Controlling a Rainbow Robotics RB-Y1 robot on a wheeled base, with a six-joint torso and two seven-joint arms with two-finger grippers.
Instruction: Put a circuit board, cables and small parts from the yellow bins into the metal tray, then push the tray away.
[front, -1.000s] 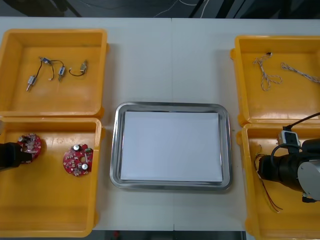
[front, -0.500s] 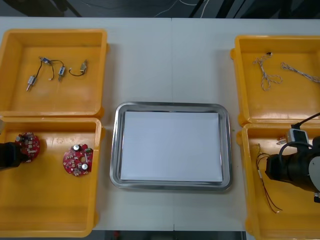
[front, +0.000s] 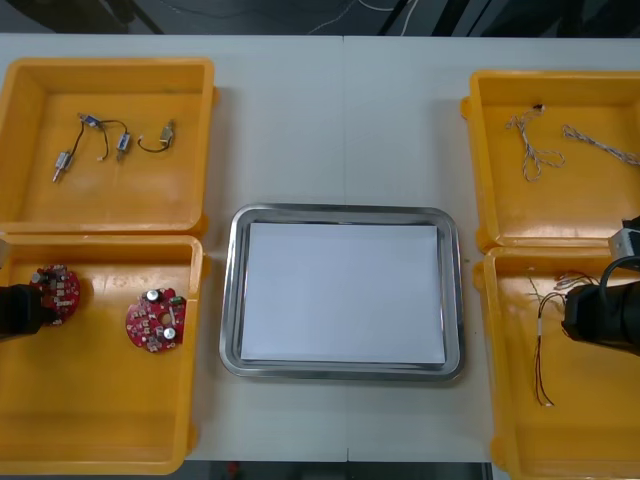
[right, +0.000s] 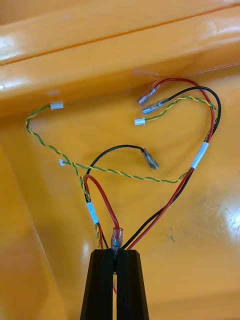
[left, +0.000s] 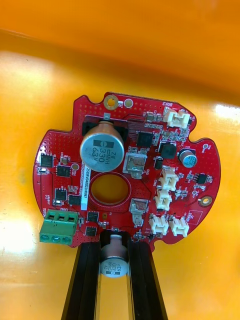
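A round red circuit board (left: 125, 170) lies in the near left yellow bin (front: 100, 420). My left gripper (left: 114, 252) is shut on its edge, with a silver can-shaped part between the fingers (left: 87, 280). From above, that gripper (front: 36, 306) sits at the bin's left end against the board (front: 57, 292). A second board (front: 155, 320) lies to its right. My right gripper (right: 116, 257) is shut on a bundle of red, black and yellow twisted cables (right: 150, 165). It hovers over the near right bin (front: 520, 430), where the gripper (front: 572, 318) trails the cables (front: 542, 350).
The metal tray (front: 232, 290), white inside, sits in the middle between the bins. The far left bin holds small metal parts (front: 110, 140) on short wires. Light twisted cables (front: 535, 150) lie in the far right bin.
My left gripper has closed on the circuit board. The right arm has pulled back to the right, dragging the cable bundle with it across the bin.
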